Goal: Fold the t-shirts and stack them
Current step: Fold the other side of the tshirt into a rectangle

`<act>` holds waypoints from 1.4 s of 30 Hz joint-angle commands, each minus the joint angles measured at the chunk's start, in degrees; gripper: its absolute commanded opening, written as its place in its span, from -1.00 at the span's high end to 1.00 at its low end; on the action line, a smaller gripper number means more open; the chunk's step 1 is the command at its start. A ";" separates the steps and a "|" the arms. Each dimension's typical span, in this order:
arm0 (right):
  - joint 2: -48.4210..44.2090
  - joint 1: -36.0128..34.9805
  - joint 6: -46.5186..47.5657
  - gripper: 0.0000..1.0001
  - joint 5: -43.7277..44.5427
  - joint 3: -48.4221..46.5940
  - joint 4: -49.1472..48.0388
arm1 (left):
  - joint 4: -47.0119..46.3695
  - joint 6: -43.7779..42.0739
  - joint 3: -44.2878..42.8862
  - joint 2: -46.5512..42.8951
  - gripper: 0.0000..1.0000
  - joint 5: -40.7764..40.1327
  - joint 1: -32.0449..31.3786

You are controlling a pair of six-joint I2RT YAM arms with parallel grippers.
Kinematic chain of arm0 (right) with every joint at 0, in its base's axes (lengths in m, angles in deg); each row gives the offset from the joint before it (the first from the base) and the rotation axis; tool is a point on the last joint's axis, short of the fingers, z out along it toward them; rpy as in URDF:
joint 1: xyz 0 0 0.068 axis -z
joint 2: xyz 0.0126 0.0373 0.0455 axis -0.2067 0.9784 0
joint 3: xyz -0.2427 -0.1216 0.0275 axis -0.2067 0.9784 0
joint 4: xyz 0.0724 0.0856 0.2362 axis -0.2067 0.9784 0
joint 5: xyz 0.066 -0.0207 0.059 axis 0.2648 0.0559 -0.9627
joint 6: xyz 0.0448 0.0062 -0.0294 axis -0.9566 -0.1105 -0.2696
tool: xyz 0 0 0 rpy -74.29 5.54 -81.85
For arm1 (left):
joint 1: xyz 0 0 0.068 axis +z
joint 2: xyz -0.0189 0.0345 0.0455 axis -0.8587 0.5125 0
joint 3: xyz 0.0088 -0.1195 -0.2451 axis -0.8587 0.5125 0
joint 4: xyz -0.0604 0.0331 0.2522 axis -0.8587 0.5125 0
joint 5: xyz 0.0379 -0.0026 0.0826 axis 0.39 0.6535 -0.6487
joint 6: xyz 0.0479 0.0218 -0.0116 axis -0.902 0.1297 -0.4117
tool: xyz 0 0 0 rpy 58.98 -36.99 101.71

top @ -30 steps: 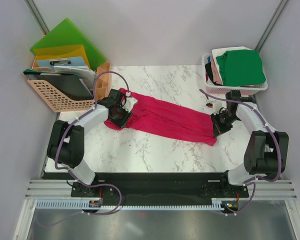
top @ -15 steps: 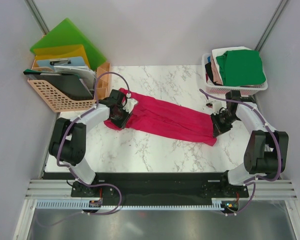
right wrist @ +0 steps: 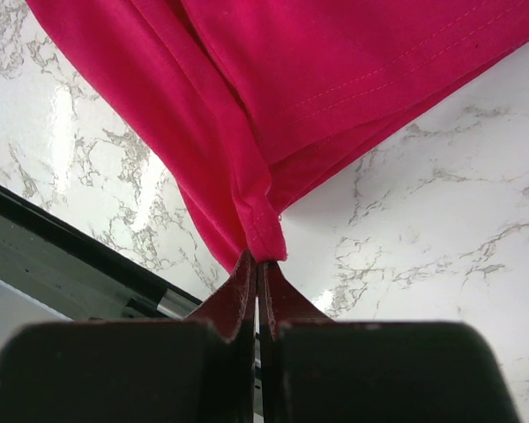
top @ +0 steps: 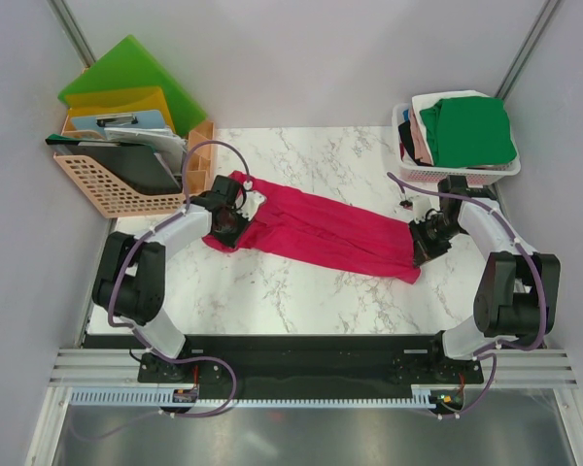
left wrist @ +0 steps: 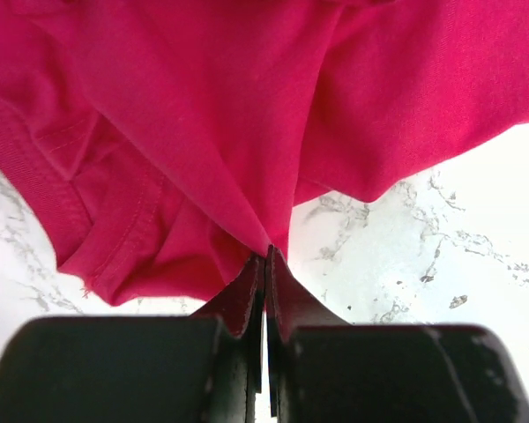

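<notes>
Crimson-pink cloth t-shirt lies as long band on marble tabletop, spanning between both jaws; left jaws, right jaws each clenched on an end. Looks partly folded; cross-folds, stacking remain.

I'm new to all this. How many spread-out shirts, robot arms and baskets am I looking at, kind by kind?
Spread-out shirts: 1, the crimson t-shirt
Robot arms: 2, with the left gripper and the right gripper each pinching that shirt
Baskets: 2, the white basket and the peach rack
Total: 5
</notes>
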 commanded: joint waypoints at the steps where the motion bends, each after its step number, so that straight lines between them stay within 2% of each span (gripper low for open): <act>1: 0.87 0.14 1.29 1.00 -1.81 -1.00 0.10 | -3.29 -2.40 0.35 -3.61 0.95 -3.59 0.06; 7: 0.96 0.05 1.12 1.00 -1.81 -1.09 -0.16 | -3.65 -4.42 -1.93 -3.09 0.96 -6.05 3.22; 16: -0.36 0.14 1.29 1.00 -1.46 0.32 -0.07 | -5.14 -4.16 -6.85 3.42 0.95 -11.24 6.30; 22: -0.27 0.14 1.29 1.00 -1.81 0.23 0.02 | -10.23 -5.82 -7.47 6.49 0.96 -15.54 7.27; 30: 0.61 0.05 1.38 1.00 -1.55 -0.12 -0.07 | -14.72 -6.62 -9.49 9.40 0.95 -16.43 7.98; 36: 2.37 0.05 1.56 1.00 -1.72 -0.82 -0.34 | -13.85 -5.39 -12.48 7.12 0.95 -13.10 7.80; 42: 3.95 0.05 1.21 1.00 -3.04 -0.65 -1.04 | -11.56 -6.26 -16.08 8.42 0.95 -13.70 7.62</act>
